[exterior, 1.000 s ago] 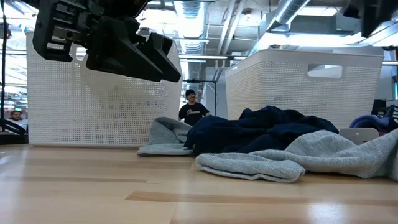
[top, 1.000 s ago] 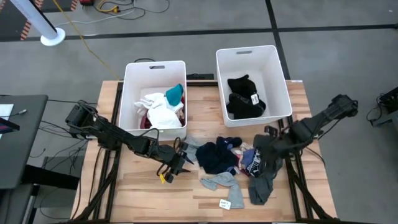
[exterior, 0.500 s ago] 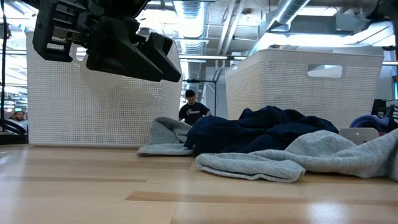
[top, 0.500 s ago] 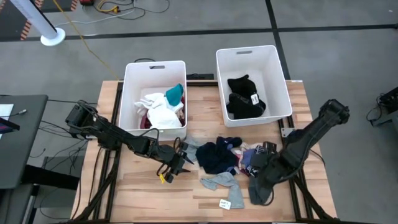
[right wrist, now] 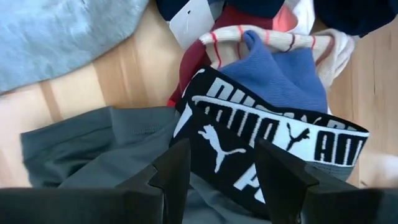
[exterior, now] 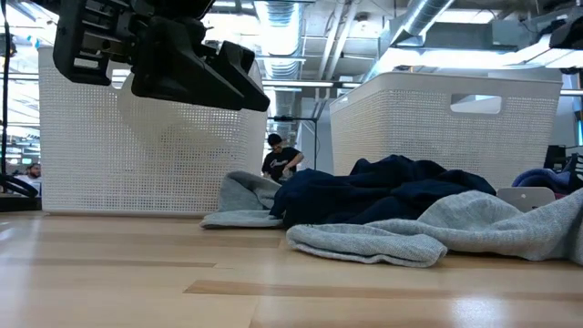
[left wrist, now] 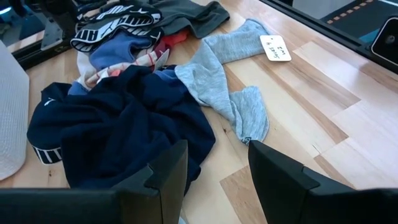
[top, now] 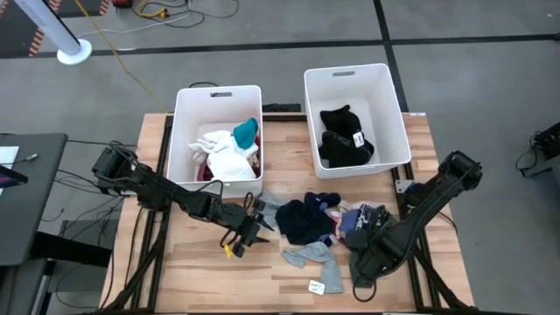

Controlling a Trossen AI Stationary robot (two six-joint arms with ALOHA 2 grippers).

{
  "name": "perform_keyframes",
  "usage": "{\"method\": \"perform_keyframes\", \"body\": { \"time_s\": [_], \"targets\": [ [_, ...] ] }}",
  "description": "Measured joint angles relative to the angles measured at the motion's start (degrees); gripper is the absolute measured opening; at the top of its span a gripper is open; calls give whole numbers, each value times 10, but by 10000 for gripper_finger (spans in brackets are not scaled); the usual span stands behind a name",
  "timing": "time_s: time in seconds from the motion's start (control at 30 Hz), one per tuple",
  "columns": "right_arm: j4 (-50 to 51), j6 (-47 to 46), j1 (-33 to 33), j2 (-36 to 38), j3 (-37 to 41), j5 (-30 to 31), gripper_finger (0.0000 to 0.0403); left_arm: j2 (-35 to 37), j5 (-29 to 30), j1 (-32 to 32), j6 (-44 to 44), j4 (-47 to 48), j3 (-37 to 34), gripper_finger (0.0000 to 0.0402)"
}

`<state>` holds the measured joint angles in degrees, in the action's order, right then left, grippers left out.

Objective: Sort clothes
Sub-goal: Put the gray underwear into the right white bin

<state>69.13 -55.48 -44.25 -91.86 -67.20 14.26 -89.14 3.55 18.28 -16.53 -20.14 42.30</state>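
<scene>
High view. Unsorted clothes [top: 328, 223] heaped at table centre, between the two arms: navy garment [top: 302, 219], light grey sock [top: 315, 255] with paper tag, dark grey garment [top: 367, 262] nearest the right arm. Left white perforated plastic bin [top: 185, 131] loaded with white, teal and maroon pieces; right white plastic bin [top: 395, 114] loaded with black pieces only. Likely a light/dark split. Left gripper [top: 248, 229] parked low beside the heap, forearm stretched across the table. Right gripper [top: 372, 254] folded down over the dark grey garment.

Low view. Left arm suspended above the wooden table [exterior: 109, 273], clear of the fabric. Navy and grey pieces draped in front of both bins.

Left wrist view. Fingers [left wrist: 165, 171] parted, nothing between them, aimed at the navy garment.

Right wrist view. Fingers [right wrist: 171, 168] parted, empty, poised directly over the black logo waistband [right wrist: 267, 140] and dark grey fabric. Probably lined up for a pinch.
</scene>
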Motion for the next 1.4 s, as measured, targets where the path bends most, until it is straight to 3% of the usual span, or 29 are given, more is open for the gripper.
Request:
{"method": "perform_keyframes", "body": {
  "time_s": [0.47, 0.87, 1.2, 1.4],
  "targets": [
    [-57, -43, 0, -48, 55, 3, 172, 0, 0, 0, 9, 0, 0, 164],
    [-91, -44, -8, -49, 66, 0, 11, 0, -1, 0, 14, 0, 0, 164],
    [-89, -25, -8, -49, 20, 9, 3, 0, -1, 0, 17, -7, 0, 164],
    [-41, -1, -7, -48, -49, 59, 1, 0, -34, 0, 17, -57, 0, 164]
  ]
}}
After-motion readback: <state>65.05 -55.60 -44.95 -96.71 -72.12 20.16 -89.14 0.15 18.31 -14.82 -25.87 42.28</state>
